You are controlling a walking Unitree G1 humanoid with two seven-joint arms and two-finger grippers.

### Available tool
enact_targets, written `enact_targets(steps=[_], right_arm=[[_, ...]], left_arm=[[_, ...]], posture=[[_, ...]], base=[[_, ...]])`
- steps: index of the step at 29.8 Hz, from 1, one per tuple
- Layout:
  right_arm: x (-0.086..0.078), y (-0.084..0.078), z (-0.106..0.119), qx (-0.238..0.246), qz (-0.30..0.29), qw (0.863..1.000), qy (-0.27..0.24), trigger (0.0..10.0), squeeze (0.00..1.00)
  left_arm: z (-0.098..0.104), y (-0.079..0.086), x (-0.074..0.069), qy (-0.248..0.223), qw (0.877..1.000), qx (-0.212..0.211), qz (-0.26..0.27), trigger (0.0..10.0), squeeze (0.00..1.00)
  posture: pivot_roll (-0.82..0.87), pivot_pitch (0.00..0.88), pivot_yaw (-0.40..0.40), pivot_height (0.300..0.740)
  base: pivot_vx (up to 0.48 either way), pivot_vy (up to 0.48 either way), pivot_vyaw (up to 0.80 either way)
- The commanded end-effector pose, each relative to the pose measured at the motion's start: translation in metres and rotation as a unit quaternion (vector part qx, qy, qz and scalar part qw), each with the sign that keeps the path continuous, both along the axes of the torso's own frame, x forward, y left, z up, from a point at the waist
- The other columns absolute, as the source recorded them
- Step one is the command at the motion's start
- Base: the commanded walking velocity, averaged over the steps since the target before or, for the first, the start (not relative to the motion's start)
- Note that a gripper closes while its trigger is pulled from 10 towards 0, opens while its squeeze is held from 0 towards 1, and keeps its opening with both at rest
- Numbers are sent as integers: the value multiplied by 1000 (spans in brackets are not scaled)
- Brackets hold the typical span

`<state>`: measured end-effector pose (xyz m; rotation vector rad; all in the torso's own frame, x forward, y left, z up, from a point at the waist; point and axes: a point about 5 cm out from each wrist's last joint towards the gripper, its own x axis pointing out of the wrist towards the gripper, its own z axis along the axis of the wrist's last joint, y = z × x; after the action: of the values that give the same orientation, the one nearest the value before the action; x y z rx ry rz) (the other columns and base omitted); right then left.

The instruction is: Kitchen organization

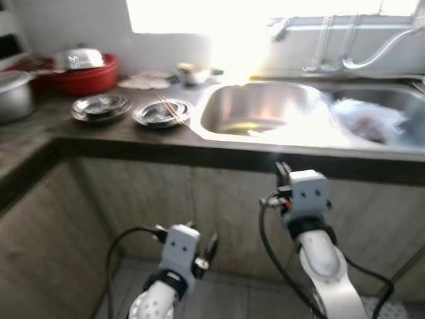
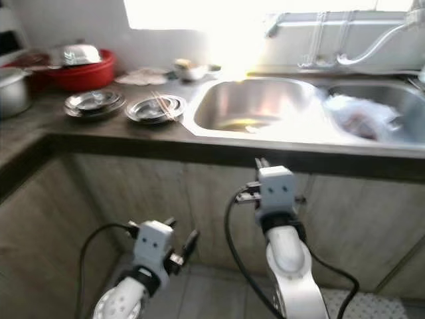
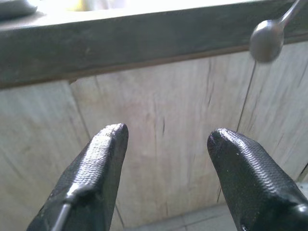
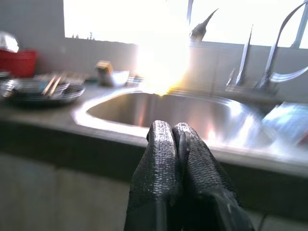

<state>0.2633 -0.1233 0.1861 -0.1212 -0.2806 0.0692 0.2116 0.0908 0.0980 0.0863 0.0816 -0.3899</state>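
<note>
Right claw point(image 4: 175, 132) clenched on a spoon, raised before the sink point(image 1: 262, 109). Left claw point(image 3: 166, 139) released, low by the cabinet. Two steel plates point(image 1: 129, 108) sit on the surface at ten o'clock.

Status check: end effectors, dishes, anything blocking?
Left end effector open, low by the cabinet front. Right end effector shut, holding a spoon, raised before the sink. Steel plates untouched on counter. Nothing blocking.

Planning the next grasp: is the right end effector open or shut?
Shut. In the right wrist view, the right end effector has both black fingers pressed together, a spoon between them.
</note>
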Motion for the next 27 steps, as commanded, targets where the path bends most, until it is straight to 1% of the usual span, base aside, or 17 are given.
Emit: enact_targets(steps=[1,2,4,7,8,11,13,16,23,27], right_arm=[[2,0,25,1,6,999,-49,9686,0],[5,-2,38,7,7,997,-72,10000,0],[10,-5,61,13,5,994,-111,10000,0],[15,-8,82,14,6,989,-146,10000,0],[16,-9,85,14,7,988,-151,10000,0],[18,-10,89,10,9,987,-160,10000,0],[23,-12,91,12,11,987,-158,10000,0],[25,-12,90,16,12,988,-152,10000,0],[27,-11,88,21,14,989,-146,10000,0],[29,-12,91,20,14,988,-152,10000,0]], left_arm=[[4,0,1,-10,1000,-7,3,10000,0],[6,1,4,-14,1000,-5,8,10000,0],[7,2,6,-19,1000,-5,9,10000,0],[9,4,8,-23,1000,-6,14,10000,0],[9,4,8,-24,1000,-6,14,10000,0],[10,4,9,-25,1000,-4,18,10000,0],[10,3,9,-27,999,-4,21,10000,0],[10,3,8,-27,999,-5,22,10000,0],[10,3,7,-26,999,-5,23,10000,0],[10,3,7,-27,999,-6,22,10000,0]], posture=[[6,0,14,740],[6,0,15,740],[7,0,13,740],[5,0,13,740],[5,0,8,740],[7,0,7,740],[11,0,2,740],[13,0,1,740],[16,0,-1,740],[13,0,-1,740]], base=[[0,0,0],[262,0,0],[291,0,0],[318,0,0],[326,0,0],[331,0,0],[347,0,0],[363,0,0],[370,0,0],[376,0,0]])
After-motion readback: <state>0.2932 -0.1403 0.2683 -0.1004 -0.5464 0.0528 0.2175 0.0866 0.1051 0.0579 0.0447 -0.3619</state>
